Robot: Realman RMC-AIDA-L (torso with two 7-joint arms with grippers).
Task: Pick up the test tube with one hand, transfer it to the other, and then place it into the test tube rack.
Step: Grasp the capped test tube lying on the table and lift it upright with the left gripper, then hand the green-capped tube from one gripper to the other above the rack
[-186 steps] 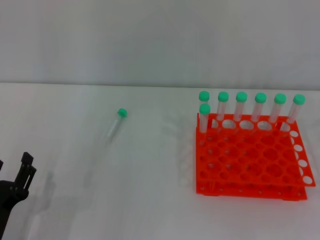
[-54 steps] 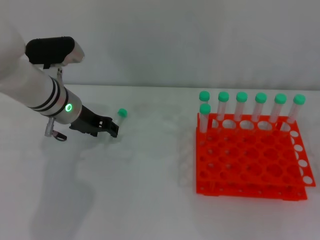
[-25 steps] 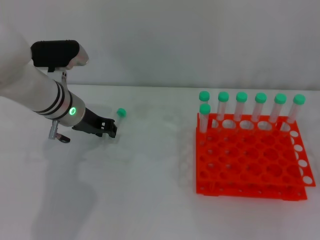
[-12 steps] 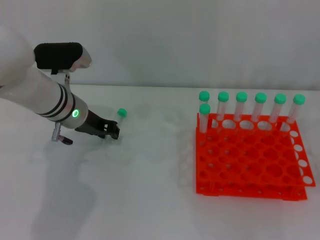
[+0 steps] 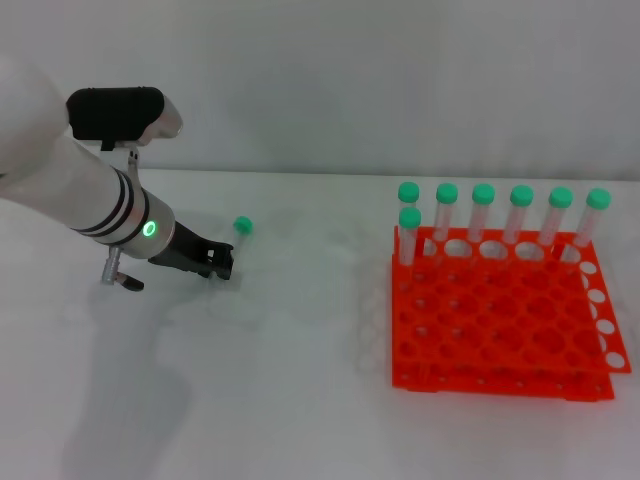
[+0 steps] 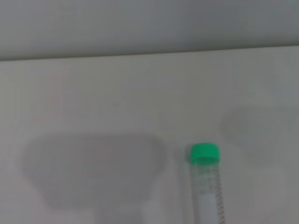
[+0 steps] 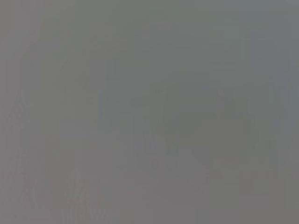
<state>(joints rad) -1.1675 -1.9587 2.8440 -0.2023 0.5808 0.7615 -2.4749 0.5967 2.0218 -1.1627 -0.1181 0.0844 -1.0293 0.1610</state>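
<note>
Left hand (image 5: 224,264) low at the test tube (image 5: 240,231) lying on the table (image 5: 300,400), grip state unclear, rack (image 5: 500,320) well apart

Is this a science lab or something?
Probably a lab-style test bench. An orange-red test tube rack holds seven green-capped tubes, another test tube lies on the plain white table, and the robot's left gripper is beside it.

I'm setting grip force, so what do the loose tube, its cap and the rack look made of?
The test tube looks like clear plastic, perhaps glass: see-through wall with printed graduation marks. Its cap looks like matte green plastic with a ribbed edge. The test tube rack appears to be moulded orange-red plastic, evenly coloured and slightly glossy. The left gripper is at the tube's lower end.
</note>
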